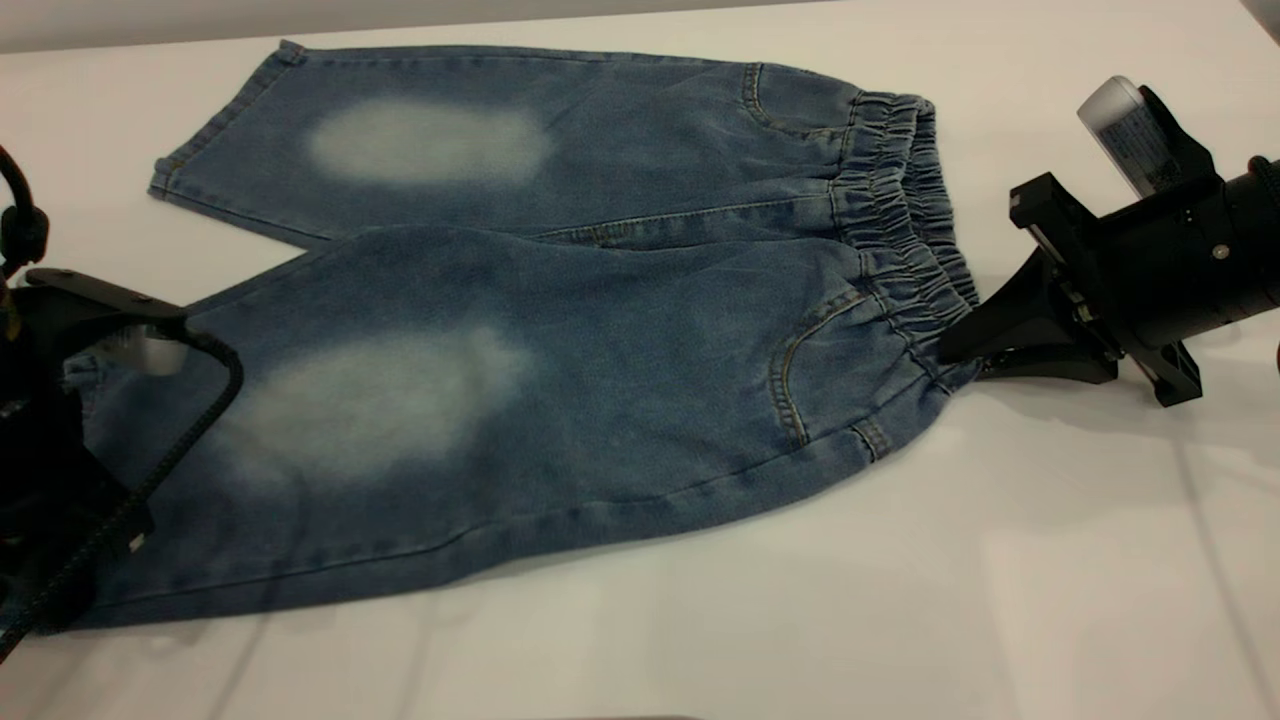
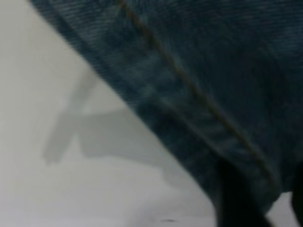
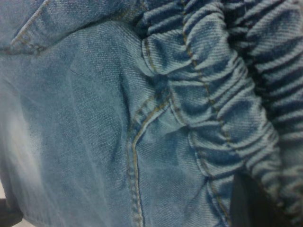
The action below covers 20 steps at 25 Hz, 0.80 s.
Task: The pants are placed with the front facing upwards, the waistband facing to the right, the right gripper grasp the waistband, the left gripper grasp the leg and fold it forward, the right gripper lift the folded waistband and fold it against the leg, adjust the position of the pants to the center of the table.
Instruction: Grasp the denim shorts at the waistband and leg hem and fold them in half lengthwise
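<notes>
Even, soft light leaves faint grey shadows on the pale worktop (image 1: 1050,560), while the left wrist view is blurred.

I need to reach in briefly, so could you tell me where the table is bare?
The table is bare in front of the pants, below the right gripper. It is crowded at the waistband and the leg hem under the left gripper.

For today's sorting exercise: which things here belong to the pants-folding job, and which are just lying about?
Part of the job:
pants
waistband
right gripper, at the waistband's near end
left gripper, at the near leg's hem
table

Just lying about:
nothing visible
</notes>
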Motion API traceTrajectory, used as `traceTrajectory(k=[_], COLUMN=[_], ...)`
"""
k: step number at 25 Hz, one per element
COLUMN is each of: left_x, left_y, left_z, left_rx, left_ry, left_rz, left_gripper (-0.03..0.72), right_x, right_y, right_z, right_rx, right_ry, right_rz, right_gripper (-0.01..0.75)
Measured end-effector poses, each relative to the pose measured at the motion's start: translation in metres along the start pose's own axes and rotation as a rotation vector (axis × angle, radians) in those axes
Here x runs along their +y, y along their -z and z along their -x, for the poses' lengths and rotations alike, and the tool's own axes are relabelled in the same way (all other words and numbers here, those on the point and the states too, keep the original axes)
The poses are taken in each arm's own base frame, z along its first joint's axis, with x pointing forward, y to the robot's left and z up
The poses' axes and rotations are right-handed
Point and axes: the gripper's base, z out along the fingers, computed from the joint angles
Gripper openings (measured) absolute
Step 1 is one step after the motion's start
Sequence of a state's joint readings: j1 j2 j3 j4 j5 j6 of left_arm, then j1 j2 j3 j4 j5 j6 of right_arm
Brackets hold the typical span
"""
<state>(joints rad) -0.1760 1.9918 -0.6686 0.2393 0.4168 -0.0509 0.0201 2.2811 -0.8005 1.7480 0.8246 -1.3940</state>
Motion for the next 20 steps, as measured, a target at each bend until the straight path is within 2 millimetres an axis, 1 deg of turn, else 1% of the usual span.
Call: traceTrajectory(k=[1, 2, 3, 7, 9, 13, 15, 18, 20], left_x=[-0.001, -0.001, -0.001, 0.0, 0.001, 0.006, 0.008, 0.008, 0.007], left_y=[-0.001, -0.001, -0.001, 0.003, 0.011, 0.048, 0.066, 0.089, 0.102], left_z=[0.0, -0.001, -0.001, -0.001, -0.002, -0.007, -0.013, -0.023, -0.029], left_rx=[0.007, 0.01, 0.012, 0.009, -0.003, -0.05, -0.074, -0.101, -0.124], left_ry=[0.004, 0.004, 0.005, 0.019, 0.031, 0.056, 0.072, 0.105, 0.118], left_rz=[-0.002, -0.003, -0.002, 0.001, 0.01, 0.04, 0.052, 0.054, 0.041], left_gripper=[0.125, 0.08, 0.054, 0.038, 0.036, 0.036, 0.036, 0.036, 0.036], right_x=[0.0, 0.0, 0.001, 0.002, 0.003, 0.013, 0.023, 0.033, 0.038], right_y=[0.0, 0.0, 0.0, 0.0, 0.001, 0.011, 0.021, 0.037, 0.047], right_z=[0.0, 0.0, 0.0, -0.003, -0.005, -0.007, -0.01, -0.018, -0.027], right_rx=[0.0, 0.001, 0.002, 0.025, 0.055, 0.092, 0.088, 0.075, 0.078], right_ry=[0.0, 0.0, -0.001, 0.014, 0.031, 0.074, 0.103, 0.127, 0.131], right_rz=[0.002, 0.005, 0.009, 0.025, 0.023, 0.014, 0.002, -0.031, -0.054], right_gripper=[0.062, 0.062, 0.062, 0.062, 0.062, 0.06, 0.05, 0.05, 0.05])
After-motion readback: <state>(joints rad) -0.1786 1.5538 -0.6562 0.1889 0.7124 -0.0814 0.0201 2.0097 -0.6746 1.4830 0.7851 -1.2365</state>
